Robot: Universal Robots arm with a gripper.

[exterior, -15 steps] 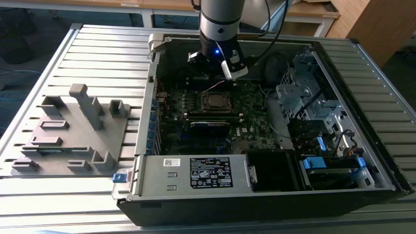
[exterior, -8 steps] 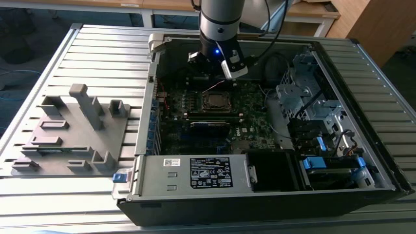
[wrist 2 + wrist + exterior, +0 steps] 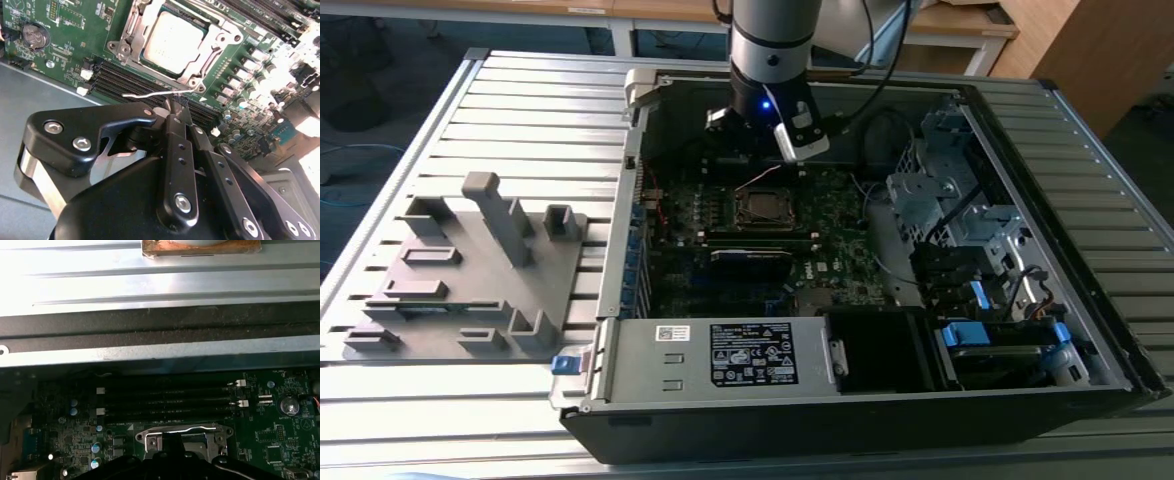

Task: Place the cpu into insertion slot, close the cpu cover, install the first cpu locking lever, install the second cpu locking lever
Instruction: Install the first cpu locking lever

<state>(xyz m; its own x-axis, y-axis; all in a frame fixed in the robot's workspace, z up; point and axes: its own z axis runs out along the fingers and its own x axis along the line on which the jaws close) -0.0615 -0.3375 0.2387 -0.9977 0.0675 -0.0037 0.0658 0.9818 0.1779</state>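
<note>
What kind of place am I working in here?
Probably a lab or workshop bench: an opened desktop computer case lies on a slatted metal table, a grey fixture block beside it, wooden desks behind.

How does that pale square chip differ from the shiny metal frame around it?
The chip is solid, dull and pale; the frame is shiny with an open window. The chip is smaller and sits inside the frame. Both are square and lie flat on the green board.

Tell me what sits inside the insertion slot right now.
The cpu lies in the insertion slot, its silver-grey top showing through the window of the cpu cover. The cover's frame hides the cpu's edges, and the slot's contacts beneath it cannot be seen.
</note>
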